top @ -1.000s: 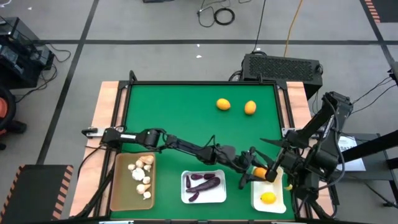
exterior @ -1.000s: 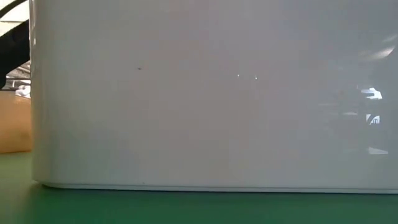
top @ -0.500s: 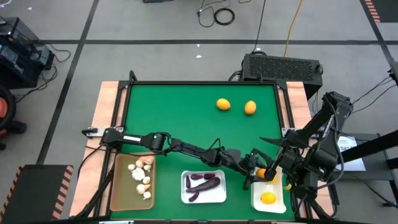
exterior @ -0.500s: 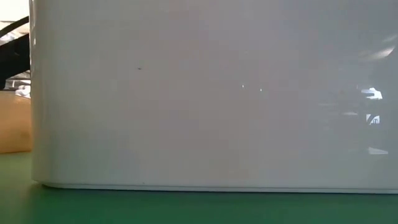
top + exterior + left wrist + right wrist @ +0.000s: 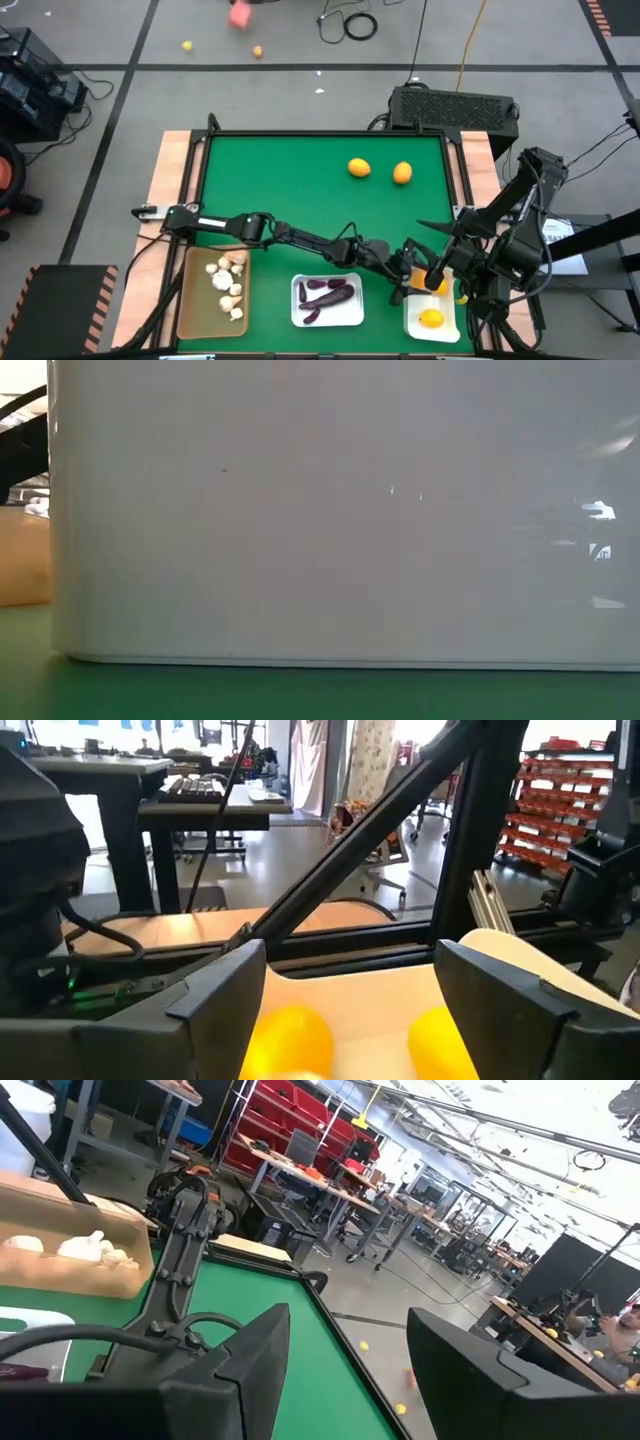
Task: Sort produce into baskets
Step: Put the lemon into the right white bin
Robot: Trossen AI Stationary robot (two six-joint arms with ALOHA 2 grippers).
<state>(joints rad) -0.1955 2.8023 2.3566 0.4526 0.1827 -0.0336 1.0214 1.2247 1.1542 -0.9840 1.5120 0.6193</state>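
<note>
Reaching across the front of the table (image 5: 320,210), the left arm has its hand (image 5: 413,280) over the far rim of the white tray (image 5: 412,322) at about 5 o'clock. Its fingers stand wide apart, and its wrist view looks out level, showing low between them two citrus fruits lying side by side in that tray, one orange (image 5: 288,1038) and one yellow (image 5: 440,1040). The likely reason for the spread fingers is that the orange fruit has just been let go where its kind belongs. From above the yellow fruit (image 5: 431,319) lies plainly in the tray, while two orange ones show only partly under the arms.

The right hand (image 5: 436,272) hangs close by, over the same tray's far edge. Its fingers are parted with nothing between them, seemingly waiting.

At 6 o'clock sits the second white tray (image 5: 357,318) holding dark purple pieces (image 5: 327,292), roughly four, though they overlap. At 7 o'clock the longer tan tray (image 5: 190,305) holds whitish bulbs (image 5: 227,282), about six. The table-level camera sees little but a white tray wall.

Farther off, at about 1 o'clock, two orange fruits (image 5: 359,167) (image 5: 402,173) lie loose near each other on the green surface, still unsorted. That makes five citrus in all and three trays.
</note>
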